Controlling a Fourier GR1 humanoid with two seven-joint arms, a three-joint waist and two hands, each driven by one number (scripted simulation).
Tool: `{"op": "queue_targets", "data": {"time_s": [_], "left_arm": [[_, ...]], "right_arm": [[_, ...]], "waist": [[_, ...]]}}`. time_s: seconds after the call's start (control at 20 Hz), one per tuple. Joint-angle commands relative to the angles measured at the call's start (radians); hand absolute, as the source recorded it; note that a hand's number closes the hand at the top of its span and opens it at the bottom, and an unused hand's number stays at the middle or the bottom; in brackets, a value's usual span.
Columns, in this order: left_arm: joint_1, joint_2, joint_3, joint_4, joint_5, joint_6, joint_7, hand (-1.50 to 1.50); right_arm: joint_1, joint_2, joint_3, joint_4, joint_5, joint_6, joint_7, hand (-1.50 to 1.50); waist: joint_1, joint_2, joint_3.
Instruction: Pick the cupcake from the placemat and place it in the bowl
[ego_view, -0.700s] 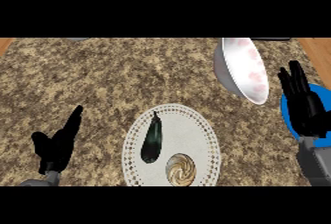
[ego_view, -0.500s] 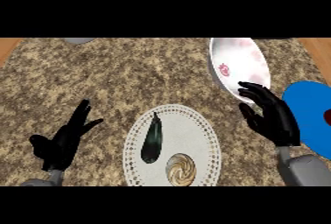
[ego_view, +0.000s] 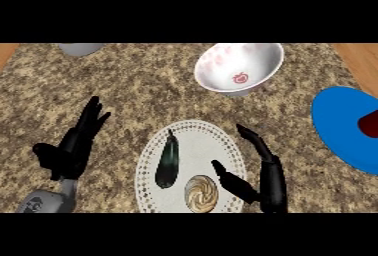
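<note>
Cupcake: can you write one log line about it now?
cupcake: on placemat | right hand: open, beside cupcake | left hand: open | bowl: no cupcake

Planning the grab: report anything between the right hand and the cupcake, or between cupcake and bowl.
Nothing visible. The open right hand sits just right of the cupcake on the placemat. The dark eggplant lies left of the cupcake, off the line to the bowl beyond.
</note>
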Motion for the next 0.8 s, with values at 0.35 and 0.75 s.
{"op": "queue_targets", "data": {"time_s": [0.35,0.75], "left_arm": [[-0.031,-0.038,-0.045,-0.072,-0.058,0.065,0.074,0.00],[-0.067,-0.046,-0.039,-0.045,-0.074,0.062,0.077,0.00]], "right_arm": [[0.328,0.147,0.265,-0.157,0.674,-0.318,0.194,-1.50],[0.494,0.170,0.312,-0.428,0.975,-0.007,0.600,-1.50]], "waist": [[0.021,0.015,-0.001],[0.026,0.026,-0.002]]}}
